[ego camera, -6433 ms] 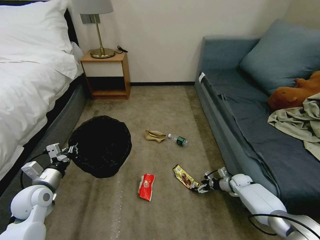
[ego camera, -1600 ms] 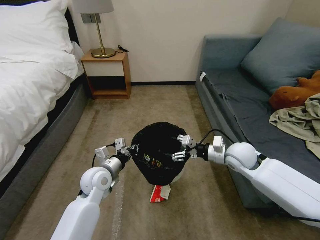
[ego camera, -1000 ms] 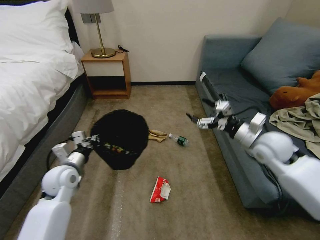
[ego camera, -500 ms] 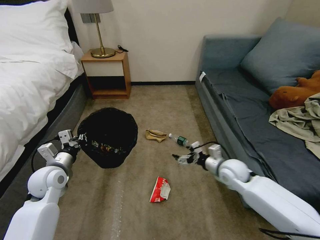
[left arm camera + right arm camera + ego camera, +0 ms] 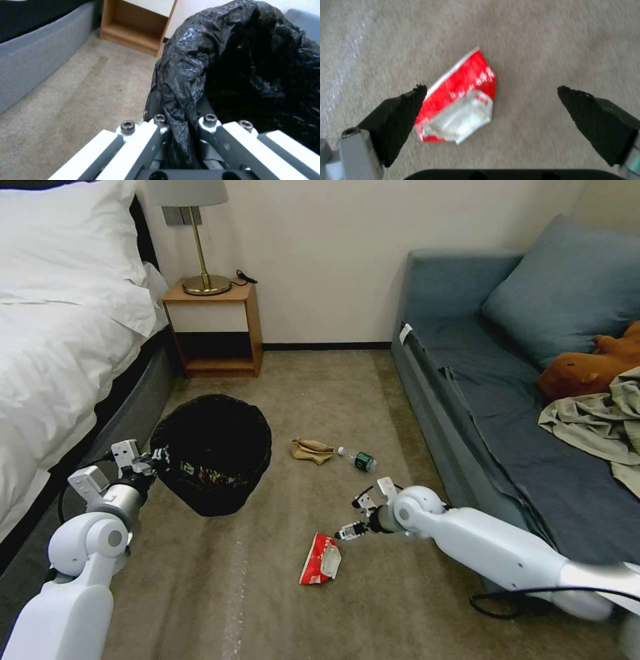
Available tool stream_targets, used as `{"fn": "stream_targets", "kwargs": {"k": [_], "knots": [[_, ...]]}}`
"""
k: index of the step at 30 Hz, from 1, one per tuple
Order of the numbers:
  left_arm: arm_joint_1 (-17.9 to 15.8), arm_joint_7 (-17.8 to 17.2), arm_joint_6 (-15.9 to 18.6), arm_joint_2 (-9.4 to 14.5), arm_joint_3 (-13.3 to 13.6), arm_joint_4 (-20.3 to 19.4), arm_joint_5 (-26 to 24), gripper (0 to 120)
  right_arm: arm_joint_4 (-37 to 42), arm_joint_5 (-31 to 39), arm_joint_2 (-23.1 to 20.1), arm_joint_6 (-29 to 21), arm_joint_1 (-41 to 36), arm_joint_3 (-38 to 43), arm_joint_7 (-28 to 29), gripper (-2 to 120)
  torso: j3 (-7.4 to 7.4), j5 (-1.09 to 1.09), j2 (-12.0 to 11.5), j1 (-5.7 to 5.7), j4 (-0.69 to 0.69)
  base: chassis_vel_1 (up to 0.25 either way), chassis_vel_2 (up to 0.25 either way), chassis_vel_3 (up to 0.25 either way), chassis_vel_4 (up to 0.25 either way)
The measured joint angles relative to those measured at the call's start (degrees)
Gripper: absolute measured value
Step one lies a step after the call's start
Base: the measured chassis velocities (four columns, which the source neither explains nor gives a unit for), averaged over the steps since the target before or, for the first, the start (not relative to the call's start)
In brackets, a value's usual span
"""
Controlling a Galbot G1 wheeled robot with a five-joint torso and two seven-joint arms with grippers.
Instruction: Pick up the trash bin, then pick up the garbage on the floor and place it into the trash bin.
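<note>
The trash bin [image 5: 212,452] hung off the floor [image 5: 280,607] at the left, near the bed [image 5: 53,347], its rim pinched in the left gripper [image 5: 155,459]. Right of it on the floor lay a paper bag [image 5: 311,450], with a bottle [image 5: 358,459] just beside that. Nearer the robot lay a wrapper [image 5: 321,559], the right gripper [image 5: 348,530] just above it, fingers [image 5: 400,117] spread. The sofa [image 5: 507,400] ran along the right.

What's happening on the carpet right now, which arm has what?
The left gripper holds the small round trash bin lined with crinkled black plastic by its rim, beside the bed. The right gripper hangs open above the red snack wrapper on the tan-brown carpet floor, not touching it. The crumpled tan paper bag and the clear plastic bottle with green label lie farther off on the floor.
</note>
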Motion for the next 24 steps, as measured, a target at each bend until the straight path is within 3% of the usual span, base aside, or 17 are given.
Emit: {"fn": "stream_targets", "kwargs": {"k": [4,9,24], "knots": [[-0.23,0.02,0.00,0.22,0.10,0.13,-0.24,4,-3.25,-2.42,1.77,0.74,0.16,-0.68,-2.58,100,0.00,0.00,0.00,0.00,-0.02,0.000,0.000,0.000,0.000],[-0.15,0.27,0.03,0.41,-0.05,0.55,-0.41,4,-10.51,-9.22,8.31,2.09,-3.56,1.09,-6.40,100,0.00,0.02,0.00,0.00,-0.01,0.000,0.000,0.000,0.000],[1.00,1.94,-0.82,-0.55,-0.32,1.40,0.69,4,-14.87,-17.52,13.54,4.38,-9.09,3.14,-10.22,100,-0.01,0.01,0.00,0.00,-0.01,0.000,0.000,0.000,0.000]]}}
